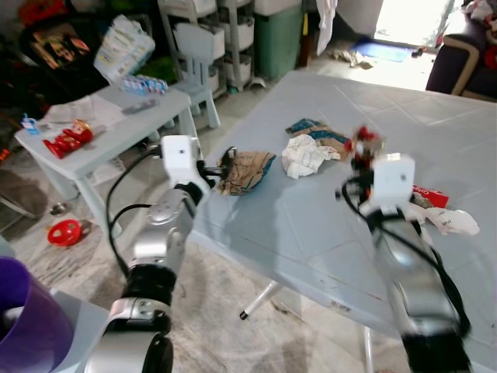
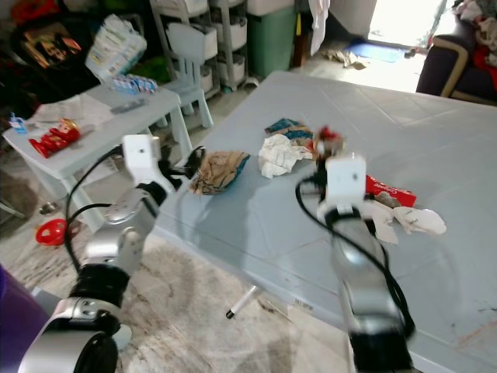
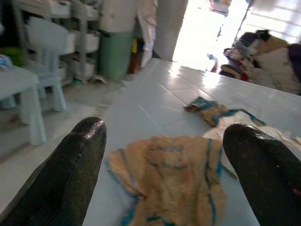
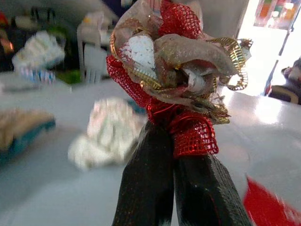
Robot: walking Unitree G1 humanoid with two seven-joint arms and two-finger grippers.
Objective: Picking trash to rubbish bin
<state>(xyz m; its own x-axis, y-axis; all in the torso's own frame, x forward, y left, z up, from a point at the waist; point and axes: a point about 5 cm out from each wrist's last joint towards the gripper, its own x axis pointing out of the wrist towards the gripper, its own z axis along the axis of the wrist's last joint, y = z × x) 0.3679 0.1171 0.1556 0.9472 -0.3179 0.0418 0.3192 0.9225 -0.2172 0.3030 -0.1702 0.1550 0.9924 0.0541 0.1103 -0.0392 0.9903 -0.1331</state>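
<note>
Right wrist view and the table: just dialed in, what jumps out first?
The right gripper is shut on a red and gold mesh bow, lifted above the grey table. The left gripper is open above a crumpled brown paper bag near the table's edge. A white paper wad lies between them.

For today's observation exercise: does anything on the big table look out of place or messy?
Yes. Litter is strewn across the table: a crumpled brown bag at the near edge below the open left gripper fingers, a white paper wad, a red wrapper. The right gripper is shut on a red mesh bow, held above the table.
</note>
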